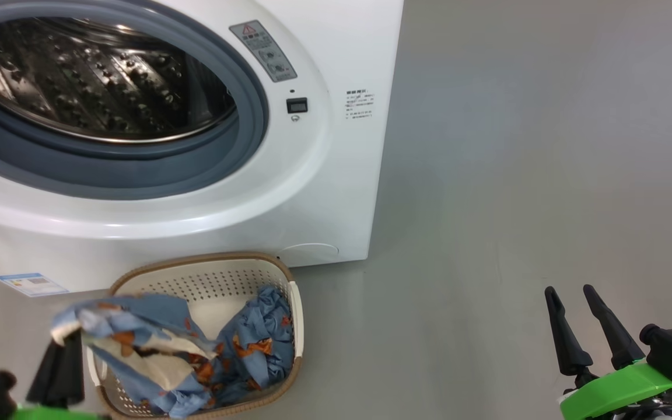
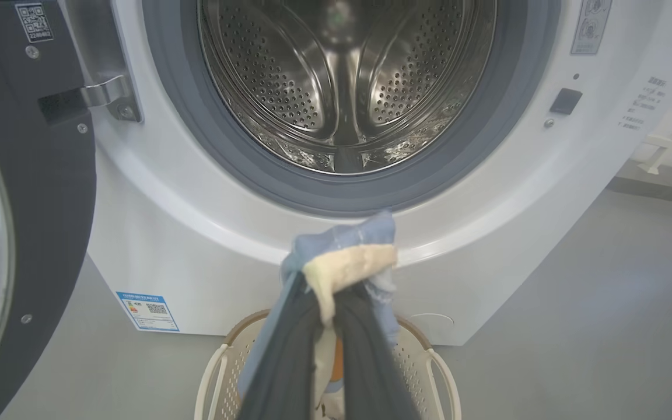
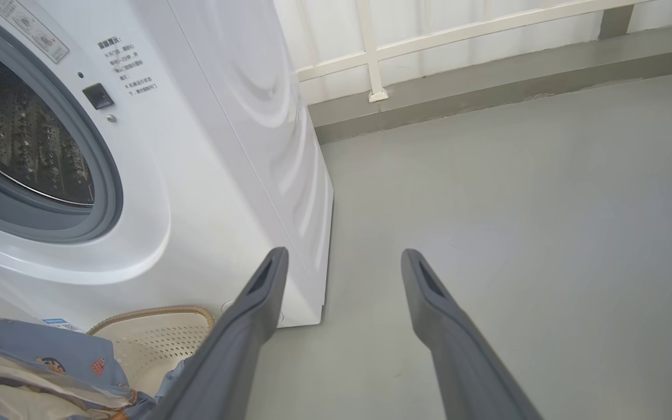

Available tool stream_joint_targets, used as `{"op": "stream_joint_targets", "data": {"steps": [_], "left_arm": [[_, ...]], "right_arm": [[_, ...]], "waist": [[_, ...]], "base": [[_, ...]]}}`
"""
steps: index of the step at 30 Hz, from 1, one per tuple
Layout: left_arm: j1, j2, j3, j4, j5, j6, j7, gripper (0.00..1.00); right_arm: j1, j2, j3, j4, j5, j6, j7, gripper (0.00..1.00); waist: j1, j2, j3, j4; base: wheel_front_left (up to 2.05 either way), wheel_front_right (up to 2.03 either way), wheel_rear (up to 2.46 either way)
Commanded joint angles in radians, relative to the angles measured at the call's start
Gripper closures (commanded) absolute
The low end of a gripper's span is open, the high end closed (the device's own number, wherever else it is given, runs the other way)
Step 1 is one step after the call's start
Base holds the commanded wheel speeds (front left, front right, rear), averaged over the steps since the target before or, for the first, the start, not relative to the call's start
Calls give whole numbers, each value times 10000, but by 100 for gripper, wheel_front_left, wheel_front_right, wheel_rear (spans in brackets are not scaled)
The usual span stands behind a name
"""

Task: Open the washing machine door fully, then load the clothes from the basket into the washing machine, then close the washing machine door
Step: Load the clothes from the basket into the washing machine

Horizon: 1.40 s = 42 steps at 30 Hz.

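The washing machine [image 1: 324, 175] stands with its steel drum [image 2: 347, 87] exposed. Its door [image 2: 50, 204] is swung open at the left of the left wrist view. The basket [image 1: 196, 261] sits on the floor below the drum opening. My left gripper [image 2: 327, 297] is shut on a light blue garment with a cream trim [image 2: 347, 265] and holds it above the basket; in the head view that garment [image 1: 120, 326] drapes from the left gripper [image 1: 66, 350]. More of the clothes [image 1: 260, 344] lie in the basket. My right gripper [image 1: 575, 297] hangs open over bare floor, well right of the basket.
Grey floor [image 1: 517, 204] stretches to the right of the machine. A low ledge with a white railing [image 3: 371, 64] runs behind it. A blue label sticker [image 2: 146, 309] marks the machine's lower front. The open door stands close on the left arm's left side.
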Motion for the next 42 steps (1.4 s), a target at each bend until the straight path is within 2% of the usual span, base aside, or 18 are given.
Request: {"op": "stream_joint_targets", "data": {"steps": [1, 8, 14, 15, 16, 21, 32, 37, 42], "left_arm": [[-766, 350, 384, -384, -41, -14, -76, 100], [-2703, 924, 311, -624, -71, -14, -76, 100], [-4521, 1261, 211, -112, -74, -14, -76, 100], [-5242, 1358, 116, 398, -84, -14, -76, 100], [-5242, 1358, 116, 398, -84, -14, -76, 100], [-6943, 1618, -262, 2144, -44, -14, -76, 100], [-9992, 2123, -1299, 7276, -451, -14, -76, 100], [-10966, 2368, -1968, 8759, -741, -14, 69, 100], [-11852, 2690, -2355, 9571, -931, -14, 71, 100]], "right_arm": [[-98, -88, 263, -260, 32, 16, -118, 0], [-311, 94, 291, -303, -20, 16, -118, 0], [-530, 227, 350, -321, -68, 16, -118, 0], [-646, 290, 410, -337, -91, 16, -118, 0], [-646, 290, 410, -337, -91, 16, -118, 0], [-973, 452, 585, -404, -140, 16, -118, 0], [-1655, 748, 1031, -521, -241, 16, -118, 0], [-1775, 832, 1136, -577, -270, 16, -118, 0], [-1876, 916, 1268, -622, -284, 16, -118, 0]], "waist": [[0, 0, 171, -100], [0, 0, 650, -348], [0, 0, 996, -583], [0, 0, 1160, -699], [0, 0, 1160, -699], [0, 0, 1658, -997], [0, 0, 2759, -1790], [0, 0, 3053, -2022], [0, 0, 3275, -2240]], "base": [[0, 0, 0], [0, 0, 0], [0, 0, 0], [0, 0, 0], [0, 0, 0], [0, 0, 0], [0, 0, 0], [0, 0, 0], [0, 0, 0]]}}
